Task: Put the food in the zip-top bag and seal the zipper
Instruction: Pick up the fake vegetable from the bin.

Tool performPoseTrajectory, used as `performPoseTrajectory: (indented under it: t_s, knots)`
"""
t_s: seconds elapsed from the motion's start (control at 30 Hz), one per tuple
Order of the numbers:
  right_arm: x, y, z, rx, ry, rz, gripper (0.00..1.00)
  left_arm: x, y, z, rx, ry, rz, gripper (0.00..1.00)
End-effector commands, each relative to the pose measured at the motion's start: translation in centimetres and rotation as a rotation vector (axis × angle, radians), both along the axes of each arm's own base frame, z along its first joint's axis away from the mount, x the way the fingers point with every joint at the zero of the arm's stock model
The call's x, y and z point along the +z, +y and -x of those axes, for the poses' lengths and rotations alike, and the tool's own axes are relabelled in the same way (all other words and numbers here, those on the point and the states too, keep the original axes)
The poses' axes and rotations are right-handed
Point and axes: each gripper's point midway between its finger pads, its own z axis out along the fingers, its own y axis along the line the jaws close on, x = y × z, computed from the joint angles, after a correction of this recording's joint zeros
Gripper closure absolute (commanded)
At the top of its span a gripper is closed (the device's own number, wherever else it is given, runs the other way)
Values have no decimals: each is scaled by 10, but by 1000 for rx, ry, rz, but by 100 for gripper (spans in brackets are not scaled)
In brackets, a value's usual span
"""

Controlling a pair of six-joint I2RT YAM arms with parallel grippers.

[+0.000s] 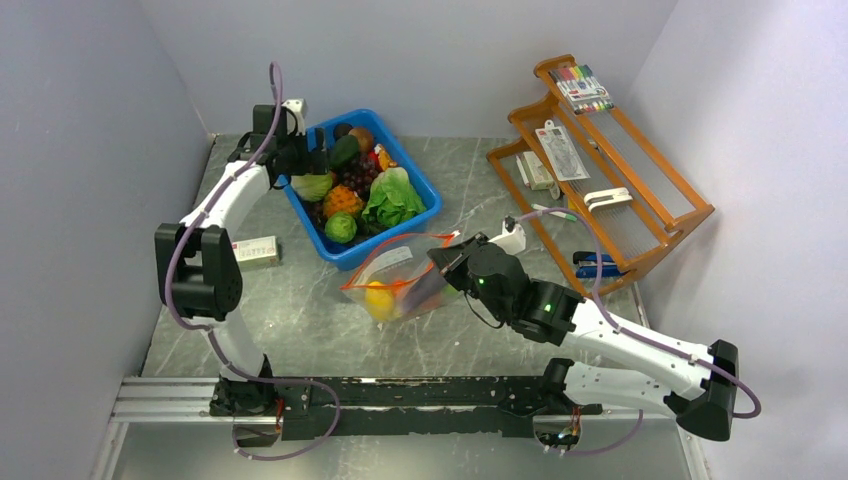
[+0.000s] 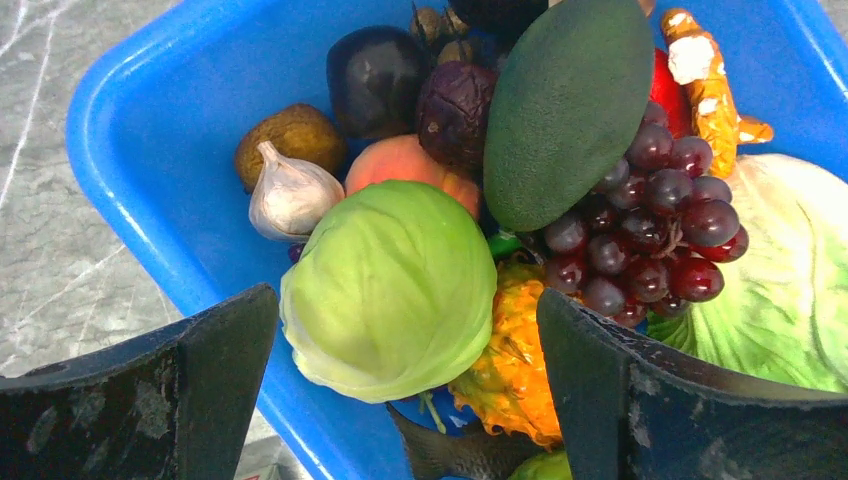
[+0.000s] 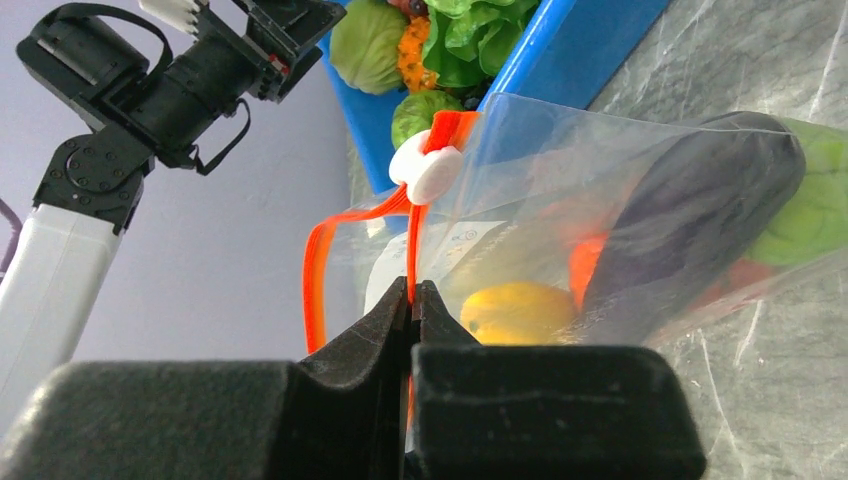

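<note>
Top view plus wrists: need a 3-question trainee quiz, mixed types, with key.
1. True or false: the right fingers are shut on the zipper.
2. Over the bin, the left fingers are: A shut, B open, C hidden.
3. What colour is the slider on the zipper?
Key: 1 true; 2 B; 3 white.
</note>
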Motion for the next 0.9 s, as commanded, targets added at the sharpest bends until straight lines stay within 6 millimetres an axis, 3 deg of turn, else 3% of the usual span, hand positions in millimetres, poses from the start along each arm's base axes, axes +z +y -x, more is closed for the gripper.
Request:
performPoseTrajectory:
  t_s: [0.0, 0.3, 0.6, 0.87]
  knots:
    - [11, -6, -2, -26, -20, -27, 100, 4, -9, -4, -59, -14, 30, 0]
    - [6, -3, 0, -12, -16, -28, 100, -30, -3, 2, -33, 74, 8, 0]
    - [8, -6, 0, -15, -27, -29, 100, -44, 11, 2, 26, 120, -54, 0]
    - [12, -4, -1, -9, -39, -32, 100, -59, 3, 3, -13, 157, -47, 0]
